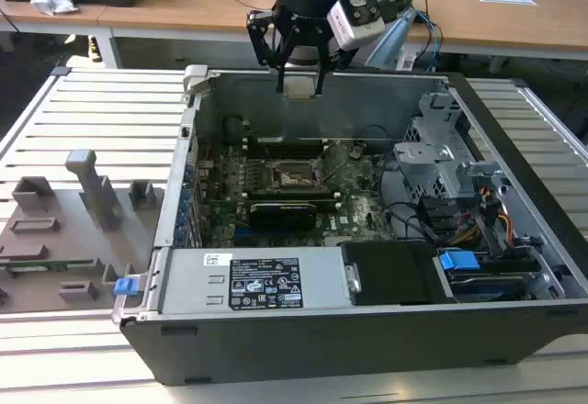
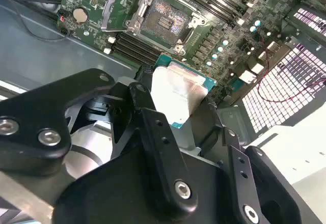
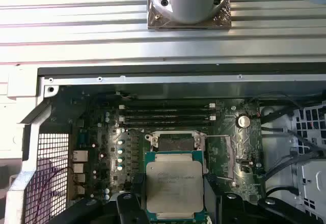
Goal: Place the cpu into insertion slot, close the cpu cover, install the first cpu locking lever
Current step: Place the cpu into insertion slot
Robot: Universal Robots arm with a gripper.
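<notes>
An open computer case (image 1: pixel 276 349) lies on a slatted metal table (image 1: pixel 101 110), nearer the table's edge on the exterior view's right, with a grey fixture board (image 1: pixel 55 239) beside it toward the edge on the exterior view's left. The pincer (image 1: pixel 300 78) hangs over the rim of the case wall opposite the labelled power supply box (image 1: pixel 257 280), well above the green circuit board. It is pinching the cpu (image 3: pixel 174 186): in both wrist views its black fingers (image 2: pixel 153 127) press on two opposite edges of the chip, whose silvery metal top with a thin green border faces the first wrist view. The cpu is in the air, apart from the board and touching nothing but the fingers. The insertion slot (image 3: pixel 175 141) sits near the middle of the board, its dark contact field bare in the second wrist view. The cpu cover (image 2: pixel 109 10) is swung up and stands tilted along one side of the slot, a thin metal frame with a square window, so the slot lies uncovered. The long black memory slots (image 3: pixel 168 114) run just beside the insertion slot, on the side toward the wall under the pincer, a round coin battery (image 3: pixel 244 120) lies near them, and a long black expansion card (image 1: pixel 285 211) lies on the slot's other side, toward the power supply box.
</notes>
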